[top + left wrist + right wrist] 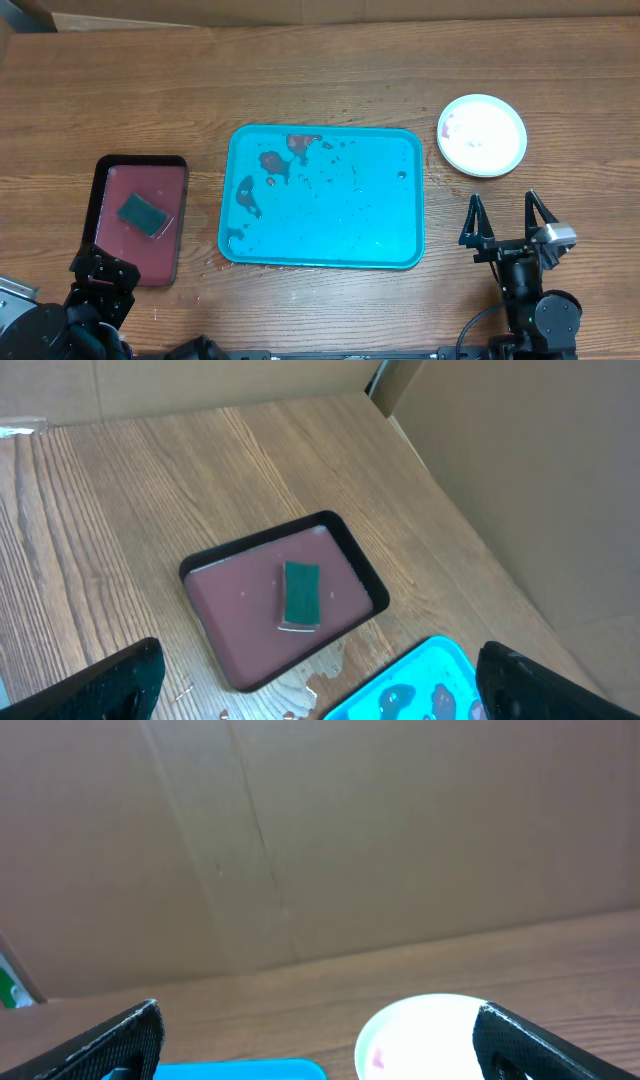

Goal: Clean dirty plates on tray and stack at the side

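The turquoise-blue tray [322, 235] lies mid-table with reddish-brown smears at its upper left; no plate is on it. Its corner shows in the left wrist view [420, 680] and the right wrist view [250, 1070]. A stack of plates with a white-pink plate on top and a pale mint rim [482, 135] sits on the table right of the tray, also in the right wrist view [425, 1035]. The yellow-green plate is not visible. My right gripper [508, 215] is open and empty below the stack. My left gripper [315, 690] is open and empty at the front left corner.
A dark red black-rimmed tray [135, 215] holding a green sponge [143, 213] sits left of the blue tray; both show in the left wrist view, tray [230, 620], sponge [301, 595]. Water drops lie on the wood between the trays [320, 670]. Cardboard walls stand behind the table.
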